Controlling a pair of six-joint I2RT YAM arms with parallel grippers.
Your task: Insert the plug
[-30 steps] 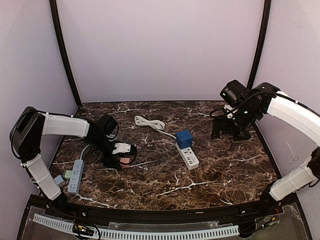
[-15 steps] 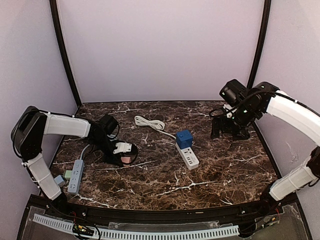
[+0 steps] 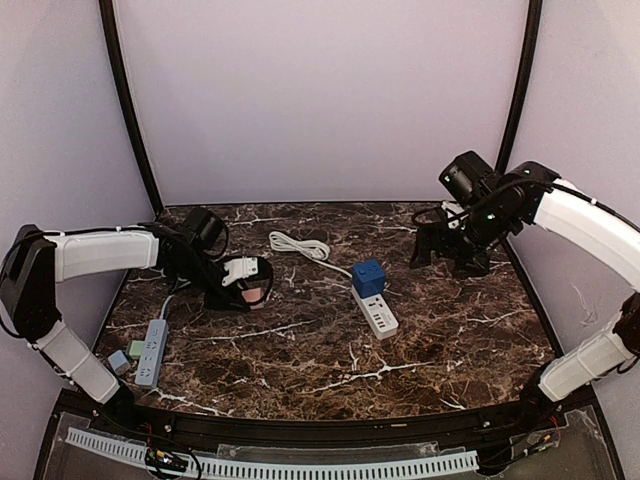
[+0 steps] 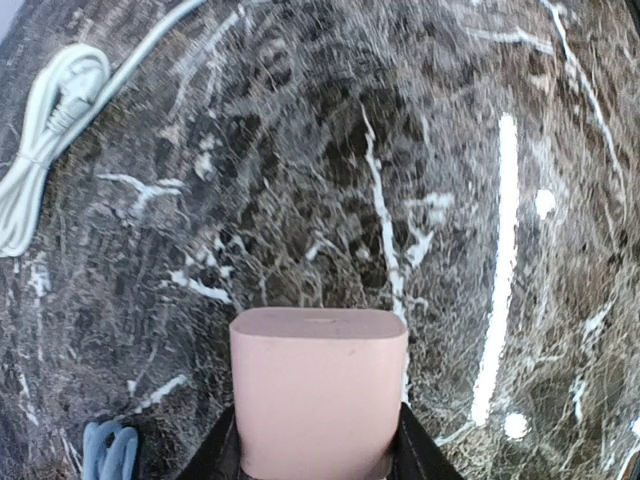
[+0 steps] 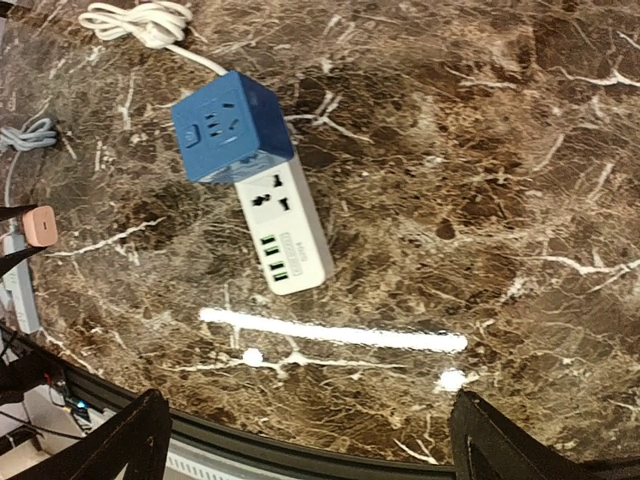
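Note:
My left gripper (image 3: pixel 250 290) is shut on a pink plug adapter (image 4: pixel 318 390), held between its black fingers above the marble table's left side; the adapter also shows in the top view (image 3: pixel 253 294) and at the left edge of the right wrist view (image 5: pixel 38 225). A white power strip (image 3: pixel 375 312) lies mid-table with a blue cube socket (image 3: pixel 368 277) sitting on its far end; both show in the right wrist view, the strip (image 5: pixel 290 240) and the cube (image 5: pixel 232 138). My right gripper (image 3: pixel 440 255) is open wide and empty, raised over the table's right rear.
A coiled white cable (image 3: pixel 300 245) lies behind the strip, also in the left wrist view (image 4: pixel 45 140). A grey power strip (image 3: pixel 151 352) with a small green and grey adapter (image 3: pixel 127 355) lies at the left front. A grey-blue cable (image 4: pixel 108 450) lies near the left gripper.
My left arm has lifted and moved the pink adapter rearward and slightly right. My right gripper has shifted a little left and rearward.

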